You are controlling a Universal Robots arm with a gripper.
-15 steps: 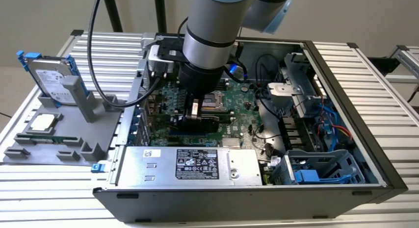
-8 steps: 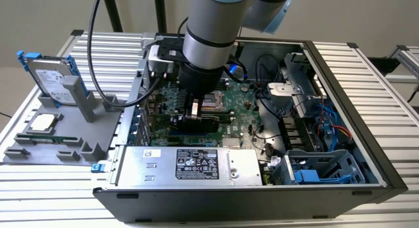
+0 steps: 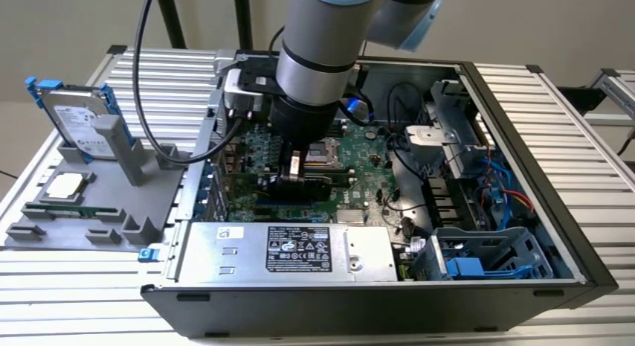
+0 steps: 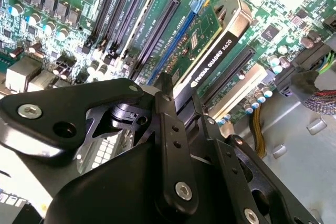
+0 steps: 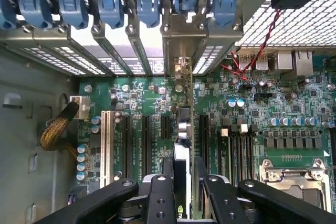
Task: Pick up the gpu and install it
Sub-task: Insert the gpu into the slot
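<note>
The gpu stands on edge over the motherboard inside the open computer case. My gripper reaches down into the case and is shut on the card's upper edge. In the second wrist view the gpu shows its black shroud and green board lying along a long expansion slot, running away from my gripper. In the first wrist view the gpu appears edge-on between my gripper's two black fingers, and its silver bracket meets the case's rear slot openings.
A silver hard drive with blue rails stands on a grey fixture at the exterior view's left. Around the card are the power supply, drive cage, CPU socket, blue slot clips and a braided cable.
</note>
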